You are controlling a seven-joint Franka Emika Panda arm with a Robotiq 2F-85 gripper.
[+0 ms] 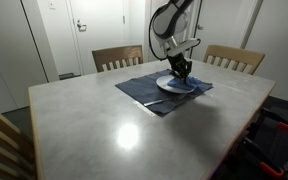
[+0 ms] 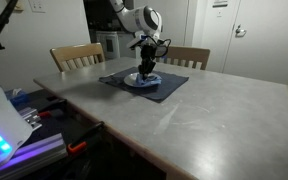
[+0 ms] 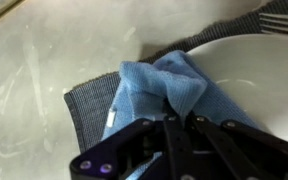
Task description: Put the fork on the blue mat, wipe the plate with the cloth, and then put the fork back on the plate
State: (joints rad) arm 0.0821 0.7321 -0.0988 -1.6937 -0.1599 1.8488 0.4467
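My gripper (image 3: 174,108) is shut on the bright-blue cloth (image 3: 154,85), pinching a fold of it. The cloth lies bunched over the right rim of the white plate (image 3: 249,65). Both exterior views show the gripper (image 1: 181,72) (image 2: 146,72) pointing down at a slant onto the plate (image 1: 190,88) (image 2: 134,84). The plate sits on the dark blue mat (image 1: 134,90) (image 2: 172,87) (image 3: 89,100) at the table's far side. A thin pale streak on the mat in front of the plate looks like the fork (image 1: 152,101). It is too small to make out clearly.
Two wooden chairs (image 1: 117,57) (image 1: 234,58) stand behind the grey table (image 1: 104,130). Doors and a wall are beyond them. Equipment with lit parts (image 2: 4,140) sits off the table's near corner in an exterior view.
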